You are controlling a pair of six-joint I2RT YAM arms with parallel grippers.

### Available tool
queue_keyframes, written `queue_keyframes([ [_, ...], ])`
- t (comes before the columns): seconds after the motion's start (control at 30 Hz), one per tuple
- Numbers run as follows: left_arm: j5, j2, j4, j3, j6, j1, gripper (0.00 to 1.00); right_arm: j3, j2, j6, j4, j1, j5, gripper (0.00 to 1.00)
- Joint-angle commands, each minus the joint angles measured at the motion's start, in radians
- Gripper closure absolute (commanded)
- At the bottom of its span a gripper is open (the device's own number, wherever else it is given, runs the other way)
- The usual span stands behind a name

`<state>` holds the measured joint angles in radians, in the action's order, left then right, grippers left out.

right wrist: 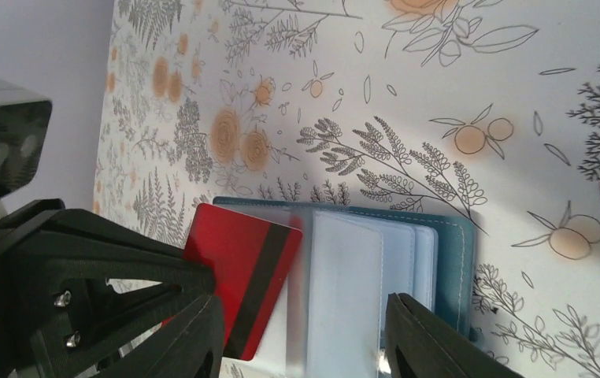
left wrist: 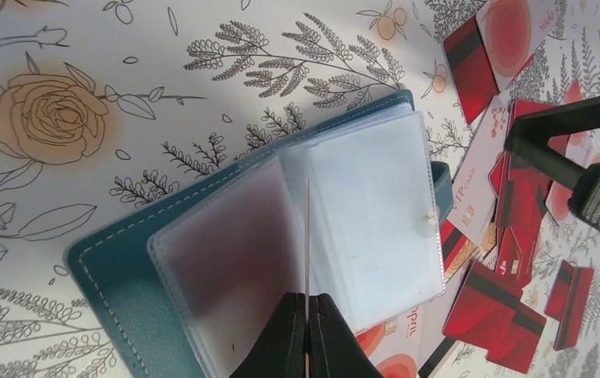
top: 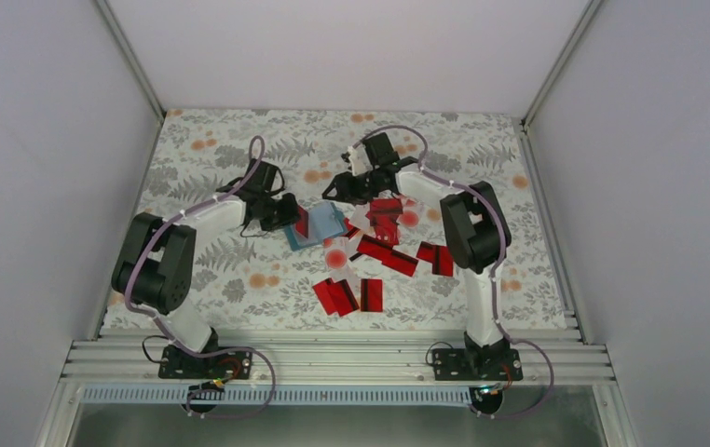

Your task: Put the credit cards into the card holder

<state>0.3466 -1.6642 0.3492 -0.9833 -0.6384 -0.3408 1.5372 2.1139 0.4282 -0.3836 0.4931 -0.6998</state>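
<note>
The teal card holder lies open on the floral table, its clear sleeves fanned out. My left gripper is shut on a red credit card, seen edge-on and standing upright over the sleeves. In the right wrist view that credit card shows its red face and black stripe, at the left edge of the card holder. My right gripper hangs open over the sleeves, with nothing held between its fingers. From above, the left gripper and right gripper flank the card holder.
Several more red credit cards lie scattered right of and in front of the holder, some showing a pale face. A small group of cards lies nearer the arms. White walls enclose the table on three sides.
</note>
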Motion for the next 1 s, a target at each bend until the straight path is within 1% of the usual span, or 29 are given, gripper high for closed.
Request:
queue_keyframes([
  [0.0, 0.113, -0.039, -0.040, -0.010, 0.032, 0.027, 0.98, 0.039, 0.062, -0.053, 0.018, 0.011, -0.065, 0.48],
  [0.17, 0.154, -0.095, -0.026, -0.025, 0.048, 0.043, 0.98, 0.054, 0.114, -0.078, -0.027, 0.011, -0.017, 0.49],
  [0.27, 0.176, -0.121, -0.029, -0.032, 0.053, 0.052, 0.98, 0.035, 0.134, -0.083, -0.050, 0.012, 0.002, 0.51],
  [0.33, 0.188, -0.126, -0.031, -0.036, 0.057, 0.056, 0.98, -0.001, 0.128, -0.078, -0.059, 0.012, 0.018, 0.52],
  [0.5, 0.216, -0.133, -0.032, -0.036, 0.071, 0.063, 0.98, -0.157, 0.061, -0.044, -0.034, 0.014, 0.022, 0.53],
  [0.63, 0.280, -0.146, -0.051, -0.021, 0.097, 0.063, 0.98, -0.250, 0.026, -0.003, 0.006, 0.015, 0.021, 0.54],
  [0.97, 0.327, -0.153, -0.051, 0.011, 0.149, 0.065, 0.98, -0.261, 0.040, 0.006, 0.004, 0.015, 0.032, 0.56],
])
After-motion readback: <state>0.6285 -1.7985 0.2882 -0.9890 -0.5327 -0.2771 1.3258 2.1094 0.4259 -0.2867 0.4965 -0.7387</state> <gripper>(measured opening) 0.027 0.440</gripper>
